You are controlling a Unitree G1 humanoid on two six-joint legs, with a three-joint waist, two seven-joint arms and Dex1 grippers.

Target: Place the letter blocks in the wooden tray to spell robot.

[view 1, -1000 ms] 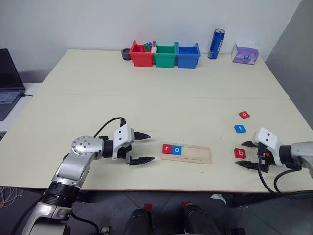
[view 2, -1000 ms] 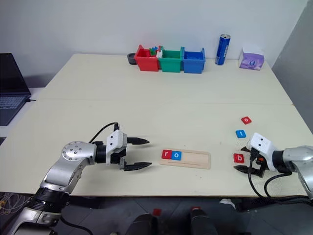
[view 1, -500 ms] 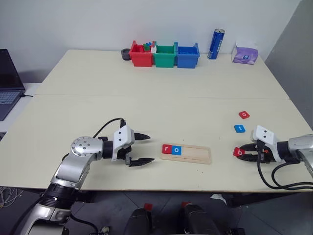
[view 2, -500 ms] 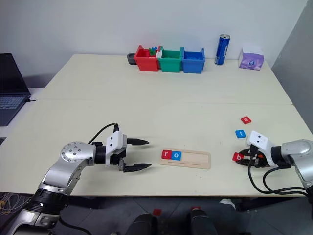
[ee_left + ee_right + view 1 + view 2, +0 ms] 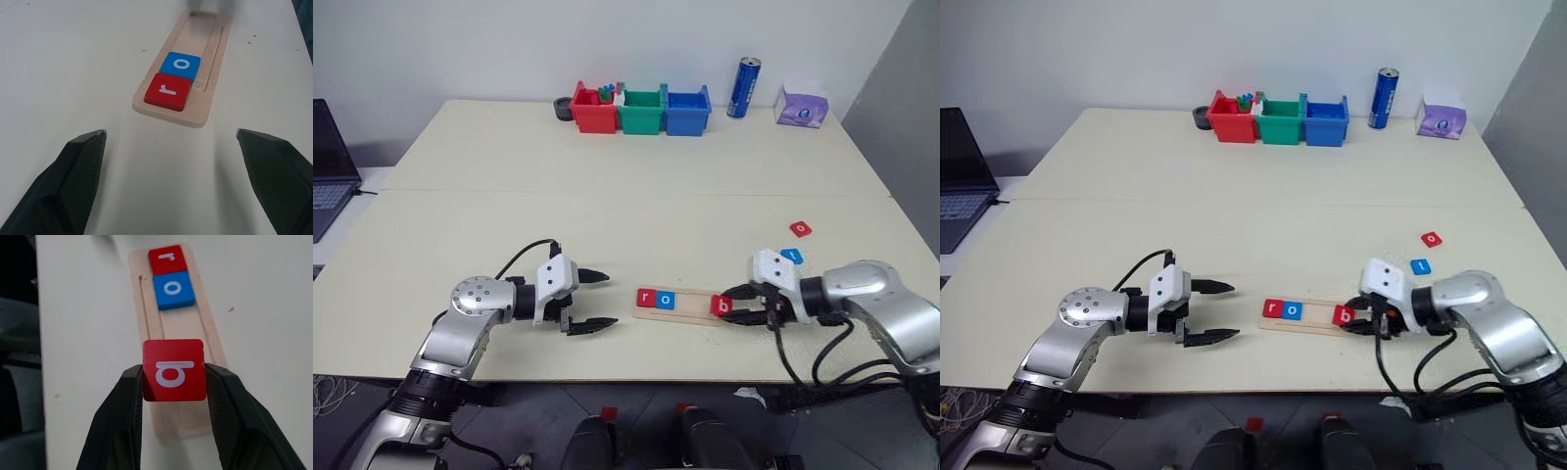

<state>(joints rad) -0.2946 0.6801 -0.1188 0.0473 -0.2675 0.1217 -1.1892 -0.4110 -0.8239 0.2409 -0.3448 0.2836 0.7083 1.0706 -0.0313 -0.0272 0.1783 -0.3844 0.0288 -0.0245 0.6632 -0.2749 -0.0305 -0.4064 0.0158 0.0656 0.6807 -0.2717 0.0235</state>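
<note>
Two tiles seated at wooden tray left end, right gripper pinching red b block over its bare right half, left gripper spread wide

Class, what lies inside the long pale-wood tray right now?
In the long pale-wood tray: a red r tile and a blue o tile. The gripper-held red b tile hides part of its far end.

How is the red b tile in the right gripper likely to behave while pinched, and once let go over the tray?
The b tile looks rigid and flat, so it probably won't flex. The right gripper clamps only its two side edges, so it might pivot or slip. Released over the wooden tray, it should settle flat rather than roll.
</note>
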